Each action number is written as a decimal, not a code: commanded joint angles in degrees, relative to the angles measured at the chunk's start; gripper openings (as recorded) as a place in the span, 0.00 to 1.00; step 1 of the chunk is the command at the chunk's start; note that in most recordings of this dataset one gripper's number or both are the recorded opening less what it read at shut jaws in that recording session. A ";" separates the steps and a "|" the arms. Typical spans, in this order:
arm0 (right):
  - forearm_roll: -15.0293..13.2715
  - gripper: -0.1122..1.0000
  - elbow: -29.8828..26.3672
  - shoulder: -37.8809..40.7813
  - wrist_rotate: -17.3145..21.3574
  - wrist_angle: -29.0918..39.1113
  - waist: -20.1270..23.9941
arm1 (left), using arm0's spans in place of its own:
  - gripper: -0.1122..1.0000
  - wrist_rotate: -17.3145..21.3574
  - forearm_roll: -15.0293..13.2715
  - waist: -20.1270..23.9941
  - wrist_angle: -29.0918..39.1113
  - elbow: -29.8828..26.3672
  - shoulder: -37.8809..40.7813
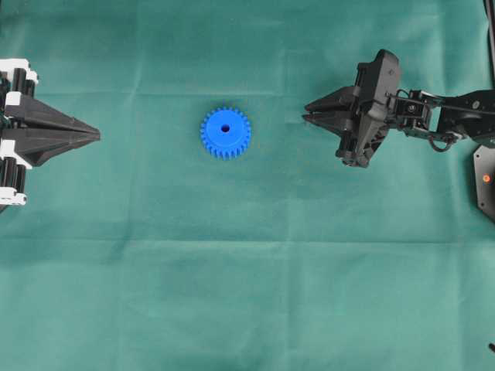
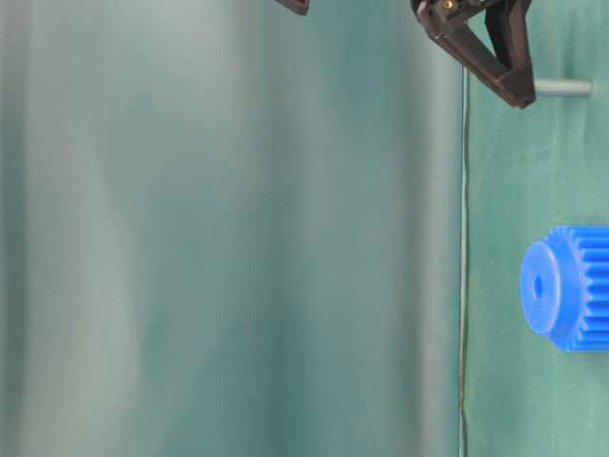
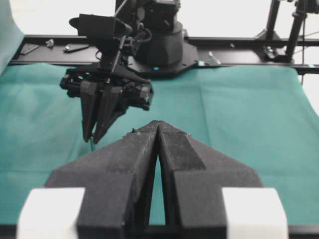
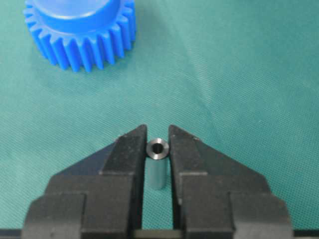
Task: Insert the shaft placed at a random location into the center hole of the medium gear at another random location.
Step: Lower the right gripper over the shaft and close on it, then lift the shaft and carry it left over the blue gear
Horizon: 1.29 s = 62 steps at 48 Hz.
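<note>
The right gripper is clamped on the small silvery-grey metal shaft at lower centre of its wrist view. The bright blue toothed plastic gear lies at upper centre of the overhead view on the green-clothed counter. The left gripper, at the left edge, has its jaws together.

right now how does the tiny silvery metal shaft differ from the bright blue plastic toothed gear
The tiny silvery metal shaft is a smooth pin far smaller than the bright blue plastic toothed gear. The shaft stands between the right gripper's fingers; the gear lies free on the green cloth. Shared: both are round with a hole in the end.
</note>
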 commanded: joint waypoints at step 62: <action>-0.09 0.22 -5.45 -13.71 -0.09 15.03 -0.26 | 0.10 -0.09 0.18 0.09 -0.26 -1.23 0.53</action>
